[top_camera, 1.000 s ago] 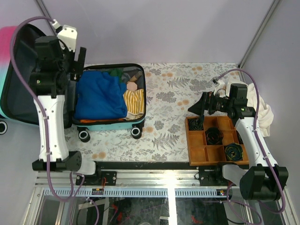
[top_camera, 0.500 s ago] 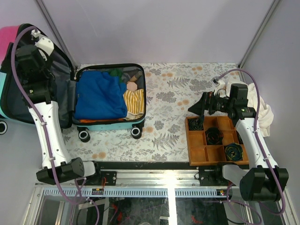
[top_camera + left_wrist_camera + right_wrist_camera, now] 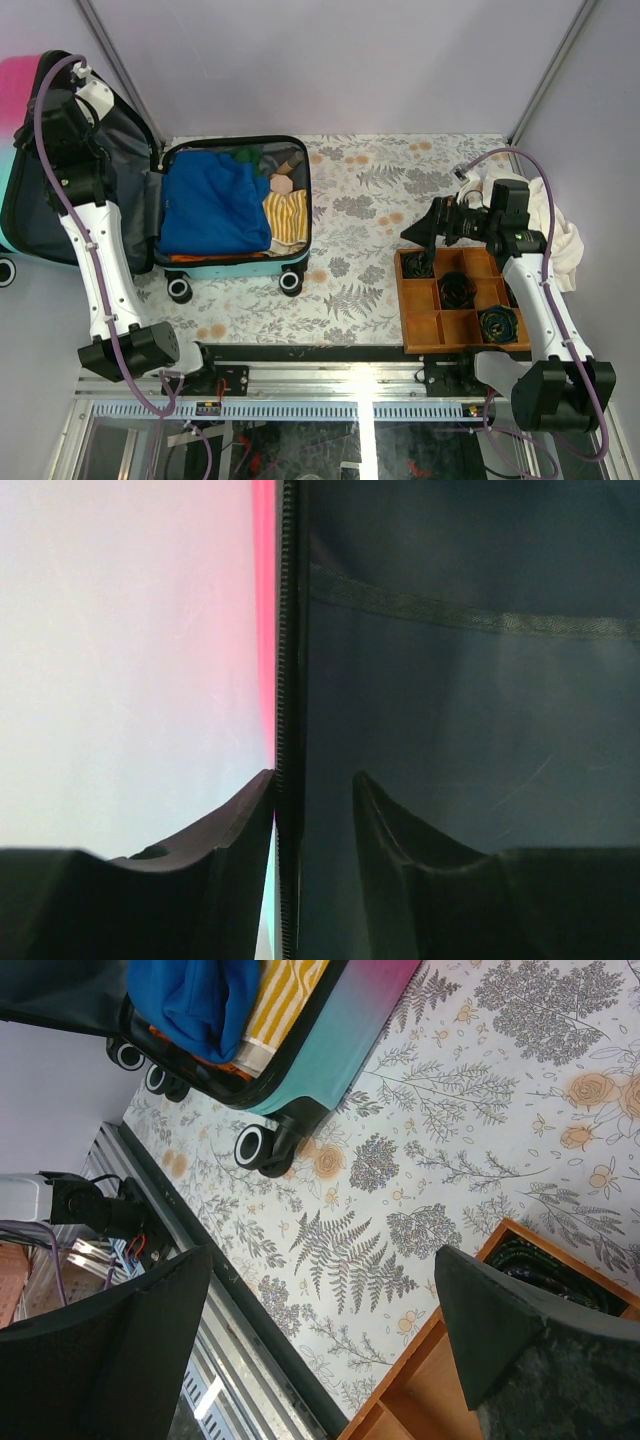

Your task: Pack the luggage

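We're straddling luggage [image 3: 235, 267] lid rim, nine o'clock: left tool [image 3: 312, 780] apart, unclamped; right tool [image 3: 320, 1260] gaping. Judging lid stiff, light, so rim gripping best.

Suitcase [image 3: 240, 267]: one, three wheels [image 3: 180, 290] in view.
Robot arms [image 3: 100, 260]: two.
Wooden tray [image 3: 420, 332]: one.
Coils of black cable [image 3: 458, 290]: three plainly seen in the tray.
Blue garment [image 3: 210, 205]: one.
Yellow-striped cloth [image 3: 285, 215]: one.
White cloth [image 3: 568, 245]: one.

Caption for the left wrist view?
Left claw astride the luggage's zippered rim, jaws not yet closed.
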Action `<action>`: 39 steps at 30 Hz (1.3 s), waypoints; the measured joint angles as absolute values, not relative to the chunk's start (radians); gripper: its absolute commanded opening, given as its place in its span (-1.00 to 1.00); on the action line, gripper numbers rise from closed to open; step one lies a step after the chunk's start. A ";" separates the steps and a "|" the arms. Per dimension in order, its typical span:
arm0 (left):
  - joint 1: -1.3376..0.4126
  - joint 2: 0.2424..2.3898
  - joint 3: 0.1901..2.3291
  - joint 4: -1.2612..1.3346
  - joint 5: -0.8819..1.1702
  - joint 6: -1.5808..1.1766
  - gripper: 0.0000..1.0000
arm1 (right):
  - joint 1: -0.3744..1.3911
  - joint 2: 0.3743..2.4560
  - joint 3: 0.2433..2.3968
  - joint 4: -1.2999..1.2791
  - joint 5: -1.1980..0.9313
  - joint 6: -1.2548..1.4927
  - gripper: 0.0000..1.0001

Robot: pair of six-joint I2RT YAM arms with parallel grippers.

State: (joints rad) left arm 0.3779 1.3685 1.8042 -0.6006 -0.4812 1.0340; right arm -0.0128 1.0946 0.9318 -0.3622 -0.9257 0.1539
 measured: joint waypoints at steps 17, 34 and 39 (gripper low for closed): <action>0.335 1.373 1.834 -0.609 -0.465 1.035 -1.00 | -0.013 1.095 0.920 -0.346 -0.929 0.166 0.99; -0.120 1.528 1.964 -0.618 -0.683 0.987 -0.78 | -0.013 1.095 0.917 -0.346 -0.929 0.168 0.99; -0.237 1.620 2.018 -0.624 -0.710 0.954 -0.75 | -0.013 1.091 0.909 -0.346 -0.929 0.168 0.99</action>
